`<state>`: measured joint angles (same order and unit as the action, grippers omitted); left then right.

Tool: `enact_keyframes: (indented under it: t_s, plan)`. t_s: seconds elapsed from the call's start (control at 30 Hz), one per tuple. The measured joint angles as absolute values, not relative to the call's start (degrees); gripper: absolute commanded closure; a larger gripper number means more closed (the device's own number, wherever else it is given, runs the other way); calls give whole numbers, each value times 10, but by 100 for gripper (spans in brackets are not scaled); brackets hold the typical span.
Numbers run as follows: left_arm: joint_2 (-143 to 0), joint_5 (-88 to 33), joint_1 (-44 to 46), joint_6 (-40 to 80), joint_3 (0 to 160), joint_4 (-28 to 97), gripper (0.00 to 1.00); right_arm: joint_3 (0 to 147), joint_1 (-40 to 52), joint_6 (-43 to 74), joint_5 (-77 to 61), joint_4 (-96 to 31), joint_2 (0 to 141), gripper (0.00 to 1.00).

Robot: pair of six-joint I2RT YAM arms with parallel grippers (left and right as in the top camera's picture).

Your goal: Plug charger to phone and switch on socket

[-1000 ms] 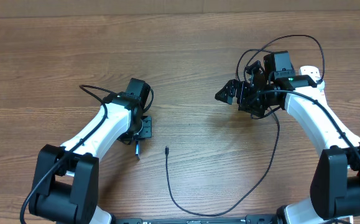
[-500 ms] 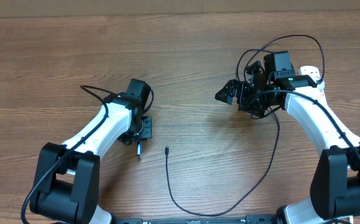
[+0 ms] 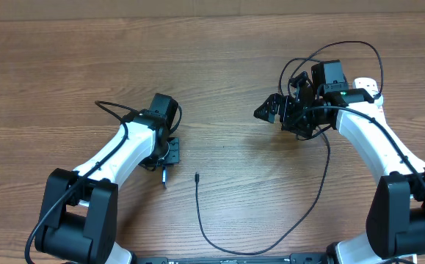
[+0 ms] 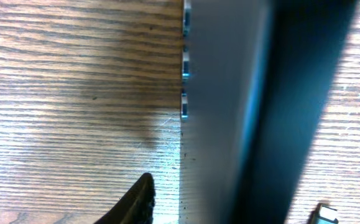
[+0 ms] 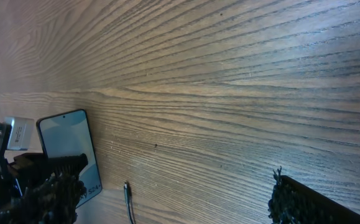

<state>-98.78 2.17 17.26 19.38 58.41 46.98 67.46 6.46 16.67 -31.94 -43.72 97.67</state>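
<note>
- Your left tool (image 3: pixel 164 160) is part open around the phone (image 5: pixel 64 146), which stands on its edge.
- Your right tool (image 3: pixel 267 110) is released, gripping nothing.
- The charger cable (image 3: pixel 200 213) lies on the worktop (image 3: pixel 234 59), its tip near the phone.

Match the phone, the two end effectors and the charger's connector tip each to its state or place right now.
Things:
1. phone
2. left end effector
3. right end effector
4. charger tip

States:
A. open, holding nothing
B. screen lit pale blue
C. part open around the phone, which stands on its edge
D. lying loose on the table, between the two arms

Pairs: 1-B, 2-C, 3-A, 4-D
</note>
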Motion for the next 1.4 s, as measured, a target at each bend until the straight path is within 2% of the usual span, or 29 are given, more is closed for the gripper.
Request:
enact_keyframes:
  t_s: [0.17,0.27,0.37,0.57,0.6,0.67,0.7,1.03,1.17,1.33,1.4]
  plan:
    - [-988,22,173,194,583,468,74,675,65,167,-319,-437,977,0]
    - [-988,23,173,196,577,467,66,675,65,167,-319,-437,977,0]
    - [-988,24,173,201,572,469,62,675,65,167,-320,-437,977,0]
    - [-988,24,173,210,572,468,59,675,65,167,-319,-437,977,0]
    - [-988,24,173,211,572,467,60,675,65,167,-320,-437,977,0]
    - [-988,24,173,212,572,466,74,675,65,167,-319,-437,977,0]
    - [-988,24,173,213,572,465,76,675,65,167,-319,-437,977,0]
    - [-988,24,173,213,572,460,73,675,65,167,-319,-437,977,0]
    - [-988,24,173,213,572,459,80,675,65,167,-319,-437,977,0]
    - [-988,24,173,214,572,455,95,675,65,167,-319,-437,977,0]
    - [-988,24,173,213,572,455,96,675,65,167,-319,-438,977,0]
